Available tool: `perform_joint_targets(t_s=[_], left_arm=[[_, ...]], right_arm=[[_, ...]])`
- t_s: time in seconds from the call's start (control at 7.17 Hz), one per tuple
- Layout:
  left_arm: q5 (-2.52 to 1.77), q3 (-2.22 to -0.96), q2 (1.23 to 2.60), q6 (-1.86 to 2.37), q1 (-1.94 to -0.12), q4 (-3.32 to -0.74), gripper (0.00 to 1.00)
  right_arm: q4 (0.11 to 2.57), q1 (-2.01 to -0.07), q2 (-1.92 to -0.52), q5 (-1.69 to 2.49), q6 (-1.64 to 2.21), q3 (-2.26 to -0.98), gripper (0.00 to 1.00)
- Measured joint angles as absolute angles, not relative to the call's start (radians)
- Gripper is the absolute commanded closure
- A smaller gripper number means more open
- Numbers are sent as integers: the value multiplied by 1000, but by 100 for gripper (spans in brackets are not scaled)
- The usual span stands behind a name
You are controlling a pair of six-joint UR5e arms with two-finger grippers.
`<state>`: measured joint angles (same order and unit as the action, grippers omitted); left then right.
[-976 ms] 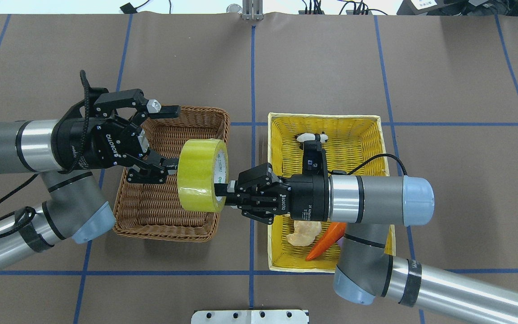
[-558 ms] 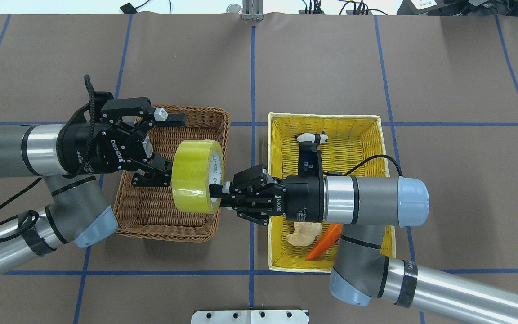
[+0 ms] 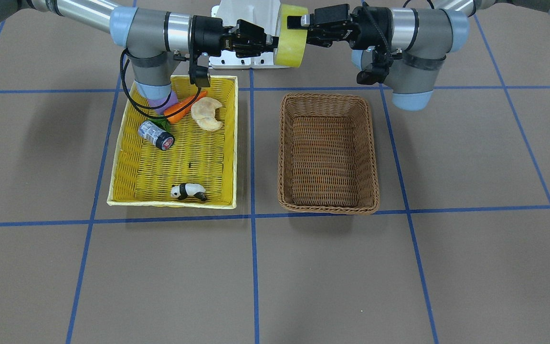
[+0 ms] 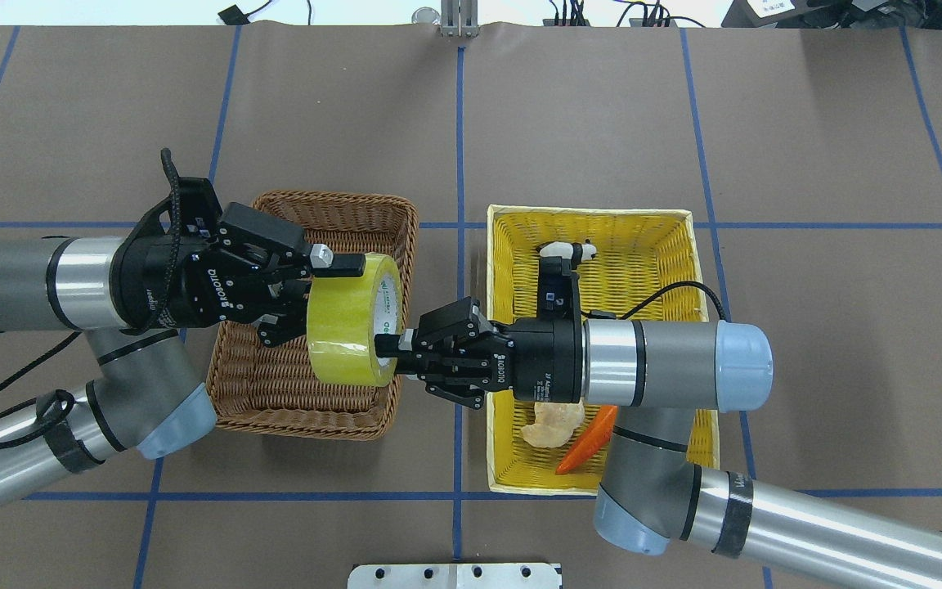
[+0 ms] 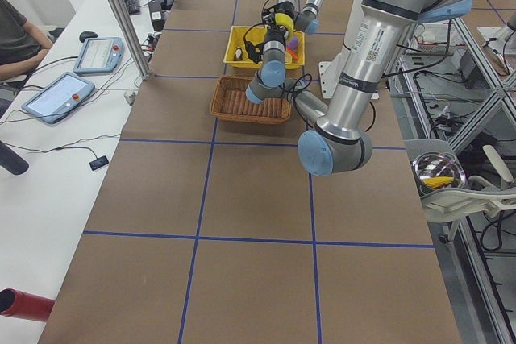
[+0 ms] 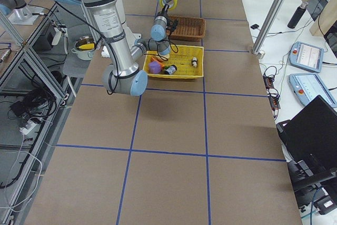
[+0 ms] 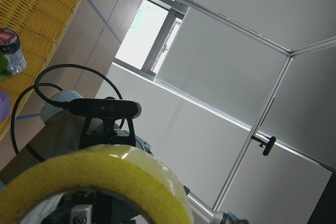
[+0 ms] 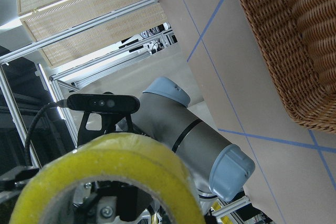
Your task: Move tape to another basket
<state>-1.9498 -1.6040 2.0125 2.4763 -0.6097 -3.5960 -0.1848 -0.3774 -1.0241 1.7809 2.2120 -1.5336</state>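
The yellowish tape roll (image 4: 344,327) hangs upright in the air over the right edge of the brown wicker basket (image 4: 291,384), which holds nothing. My right gripper (image 4: 389,348) is shut on the roll's near rim. My left gripper (image 4: 324,296) is open and straddles the roll's far rim, with its upper finger (image 4: 344,263) on top of the roll and its lower finger behind it. In the front-facing view the tape (image 3: 290,38) sits between the right gripper (image 3: 272,44) and the left gripper (image 3: 299,24), high above the basket (image 3: 327,148). The tape fills the bottom of both wrist views (image 7: 105,171) (image 8: 105,166).
The yellow basket (image 3: 127,157) lies beside the brown one and holds a panda figure (image 3: 188,192), a carrot (image 3: 184,107), a pale pastry (image 3: 206,114) and a grey-and-black cylinder (image 3: 155,135). The right arm stretches over it. A white mounting plate (image 4: 455,575) lies at the near table edge.
My right arm shifted a little left with the tape. My left gripper moved onto the roll and its jaws narrowed around the rim. The right gripper keeps its hold.
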Motion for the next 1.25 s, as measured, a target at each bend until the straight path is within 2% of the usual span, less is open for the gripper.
perform_joint_targets(t_s=[0.84, 1.12, 1.25], left_arm=[[-1941, -1605, 1971, 2410, -616, -3544, 100], [-1945, -1680, 1939, 2262, -635, -3280, 100], [-1949, -1770, 1912, 2151, -639, -3066, 100]], right_arm=[[-188, -420, -1066, 1799, 2200, -1537, 0], [-179, -479, -1126, 1833, 2129, -1541, 0], [-161, -514, -1167, 1846, 2043, -1540, 0]])
